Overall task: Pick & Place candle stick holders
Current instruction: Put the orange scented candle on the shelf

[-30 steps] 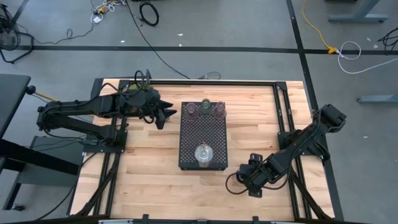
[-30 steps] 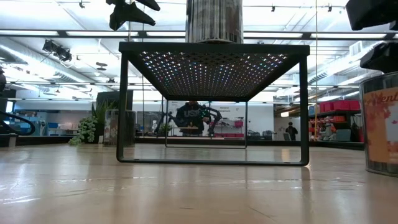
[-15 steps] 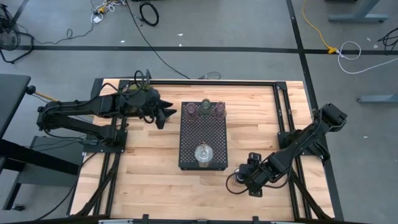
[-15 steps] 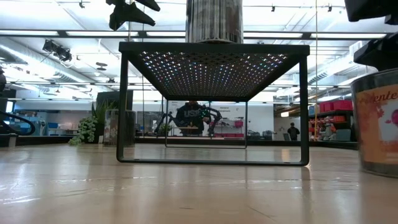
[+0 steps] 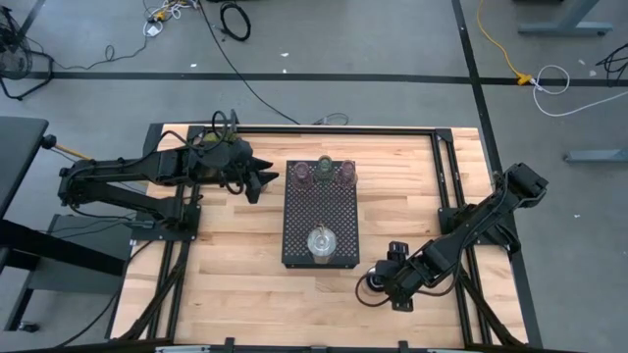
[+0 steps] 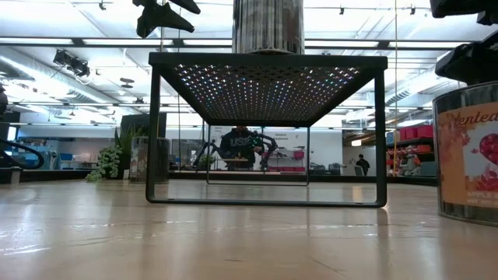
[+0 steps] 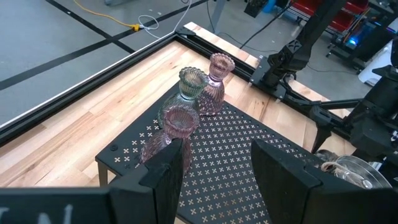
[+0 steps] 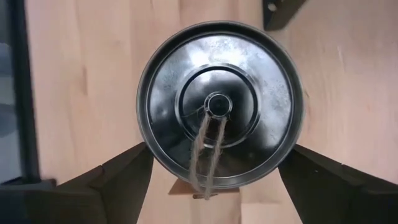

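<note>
Left gripper (image 5: pixel 263 180): hovers left of the tray's far end, fingers parted, grasping nothing

Tray (image 5: pixel 299 221): black, perforated, mid-table; two pinkish holders (image 5: pixel 303 174) and a pale green holder (image 5: pixel 325 164) stand along its far edge; a silvery glass holder (image 5: pixel 320 241) stands near its front edge

Right gripper (image 5: pixel 377 284): low at the tray's near right corner, fingers spread either side of a round silvery holder (image 8: pixel 221 102); whether they touch it, cannot tell

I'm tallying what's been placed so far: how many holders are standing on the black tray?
4: two pinkish holders and a green holder at the tray's far end, and one clear glass holder at its near end.
</note>
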